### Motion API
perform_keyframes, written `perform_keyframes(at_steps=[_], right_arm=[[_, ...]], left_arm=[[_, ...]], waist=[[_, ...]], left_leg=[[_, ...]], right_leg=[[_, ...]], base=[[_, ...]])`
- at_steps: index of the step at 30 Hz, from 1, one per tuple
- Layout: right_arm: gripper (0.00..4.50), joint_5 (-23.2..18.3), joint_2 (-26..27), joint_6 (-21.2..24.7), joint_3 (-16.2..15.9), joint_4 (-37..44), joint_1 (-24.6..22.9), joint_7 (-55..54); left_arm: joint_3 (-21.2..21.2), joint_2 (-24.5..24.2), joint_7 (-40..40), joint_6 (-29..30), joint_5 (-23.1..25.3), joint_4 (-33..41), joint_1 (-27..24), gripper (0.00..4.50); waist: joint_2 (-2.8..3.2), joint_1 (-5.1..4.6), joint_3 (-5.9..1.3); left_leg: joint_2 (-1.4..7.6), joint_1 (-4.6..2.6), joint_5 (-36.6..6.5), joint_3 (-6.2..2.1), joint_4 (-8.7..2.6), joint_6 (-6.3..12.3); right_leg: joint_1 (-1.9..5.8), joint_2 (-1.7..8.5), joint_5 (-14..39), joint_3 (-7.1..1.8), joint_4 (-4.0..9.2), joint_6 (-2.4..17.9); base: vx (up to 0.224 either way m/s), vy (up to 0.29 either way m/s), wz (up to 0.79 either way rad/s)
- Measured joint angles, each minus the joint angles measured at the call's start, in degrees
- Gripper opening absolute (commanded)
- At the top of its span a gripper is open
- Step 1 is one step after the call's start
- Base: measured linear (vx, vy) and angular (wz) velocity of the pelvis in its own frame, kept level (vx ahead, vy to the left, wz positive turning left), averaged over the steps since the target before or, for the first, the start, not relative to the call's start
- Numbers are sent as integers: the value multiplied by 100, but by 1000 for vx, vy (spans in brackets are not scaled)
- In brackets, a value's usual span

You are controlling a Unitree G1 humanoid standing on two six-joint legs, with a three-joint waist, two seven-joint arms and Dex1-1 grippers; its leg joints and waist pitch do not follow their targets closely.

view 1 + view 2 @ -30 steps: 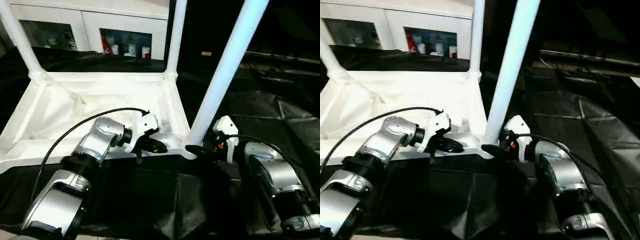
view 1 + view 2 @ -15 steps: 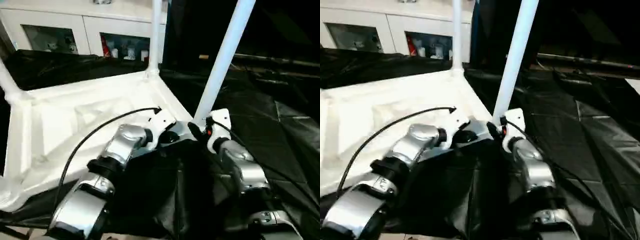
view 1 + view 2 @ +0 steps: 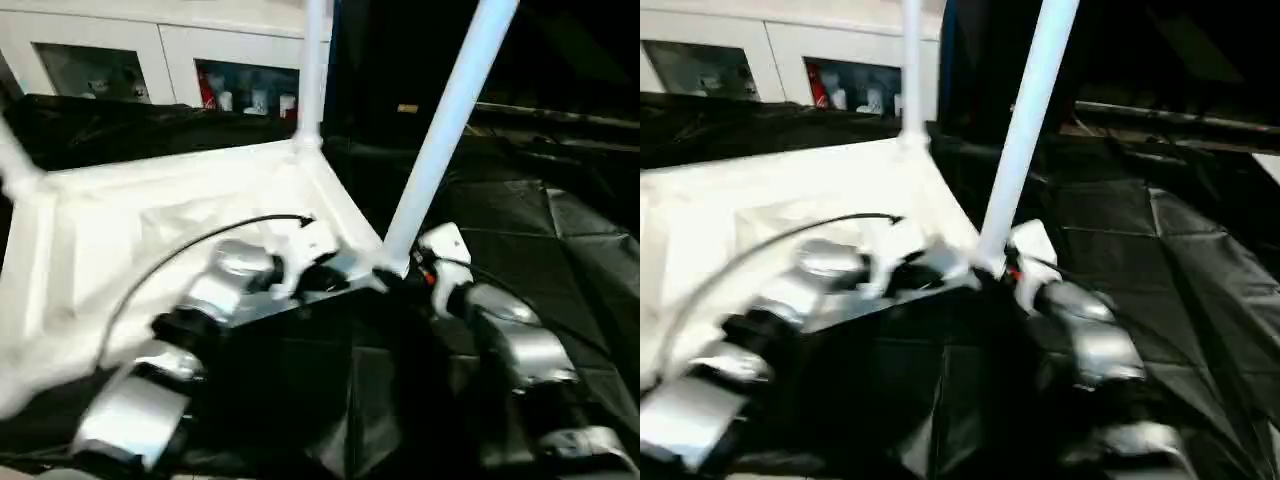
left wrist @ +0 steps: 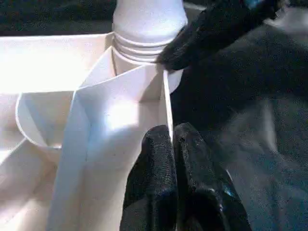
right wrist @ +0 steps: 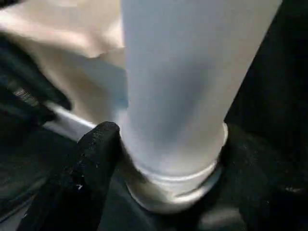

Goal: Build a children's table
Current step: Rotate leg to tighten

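Seating the near-corner leg (image 3: 440, 135) in its socket, right claw (image 5: 159, 159) straddling its collar. Left claw (image 4: 173, 144) closed, bracing the tabletop (image 3: 120, 230) rim. Next, likely pressing it fully home.

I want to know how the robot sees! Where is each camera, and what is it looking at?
Left eye: on the head, looking down at the upturned table top, its legs, both silver arms.
Right eye: beside it, same scene.
Left wrist: on the left arm, looking along the left gripper, shut at the top's edge.
Right wrist: on the right arm, looking along the right gripper, its fingers either side of the near leg.
Shared: that leg's collar in its corner socket.
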State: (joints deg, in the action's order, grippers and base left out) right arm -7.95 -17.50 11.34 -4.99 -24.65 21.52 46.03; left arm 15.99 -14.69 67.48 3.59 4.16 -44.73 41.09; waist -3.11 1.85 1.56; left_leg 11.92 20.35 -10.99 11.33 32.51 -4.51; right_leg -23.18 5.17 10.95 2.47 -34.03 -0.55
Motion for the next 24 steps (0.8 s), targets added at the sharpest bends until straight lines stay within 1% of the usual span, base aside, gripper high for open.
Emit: perform_keyframes(at_steps=[3, 7, 8, 10, 11, 12, 13, 14, 18, 24], right_arm=[[344, -125, -246, 58, -111, 227, -124, 539], [344, -158, -426, 106, -114, 391, -210, 777], [348, -168, -446, 103, -113, 426, -248, 791], [351, -196, -464, 95, -111, 461, -300, 832], [351, -216, -464, 93, -112, 491, -332, 834], [351, -237, -465, 84, -110, 538, -380, 834], [351, -245, -464, 76, -113, 544, -387, 834], [351, -246, -461, 69, -116, 545, -390, 834], [351, -244, -446, 50, -141, 566, -433, 834], [351, -267, -459, 36, -210, 765, -608, 907]], left_arm=[[53, -145, 363, -74, -22, 82, -39, 0], [86, -163, 339, -253, 0, 110, -92, 0], [75, -157, 338, -275, -10, 123, -120, 28], [71, -152, 352, -276, -43, 181, -179, 58], [73, -161, 364, -279, -47, 212, -202, 58], [75, -171, 385, -316, -45, 237, -239, 76], [86, -189, 401, -368, -30, 239, -248, 76], [123, -206, 398, -430, 8, 239, -249, 85], [238, -246, 343, -693, 92, 160, -239, 85], [237, -310, 359, -680, 119, 81, -232, 85]], waist=[[6, 53, 4], [3, 64, 7], [3, 68, 7], [8, 73, 7], [12, 73, 6], [22, 72, 6], [31, 69, 7], [38, 66, 4], [76, 66, -8], [102, 60, -14]], left_leg=[[-2, 9, -2, 4, 6, 10], [-5, 13, -8, 9, 20, 8], [-5, 11, -8, 9, 20, 8], [-4, 6, -8, 9, 19, 7], [-3, 6, -8, 8, 19, 6], [-3, 3, -8, 8, 18, 6], [-3, 2, -8, 8, 18, 6], [-4, 2, -8, 8, 18, 6], [-3, -9, -8, 8, 16, 6], [-4, -28, -8, 8, 13, 5]], right_leg=[[0, 5, 9, 0, 2, 14], [5, 12, 8, -5, 1, 16], [6, 12, 8, -5, 0, 16], [8, 11, 8, -4, -2, 16], [8, 11, 8, -4, -3, 16], [10, 11, 8, -4, -3, 16], [10, 11, 8, -4, -4, 16], [10, 11, 8, -4, -5, 16], [16, 10, 8, -4, -6, 16], [33, 9, 8, -7, -6, 15]], base=[[0, 0, 0], [0, 0, 0], [0, 0, 0], [0, 0, 0], [0, 0, 0], [0, 0, 0], [0, 0, 0], [0, 0, 0], [0, 0, 0], [0, 0, 0]])
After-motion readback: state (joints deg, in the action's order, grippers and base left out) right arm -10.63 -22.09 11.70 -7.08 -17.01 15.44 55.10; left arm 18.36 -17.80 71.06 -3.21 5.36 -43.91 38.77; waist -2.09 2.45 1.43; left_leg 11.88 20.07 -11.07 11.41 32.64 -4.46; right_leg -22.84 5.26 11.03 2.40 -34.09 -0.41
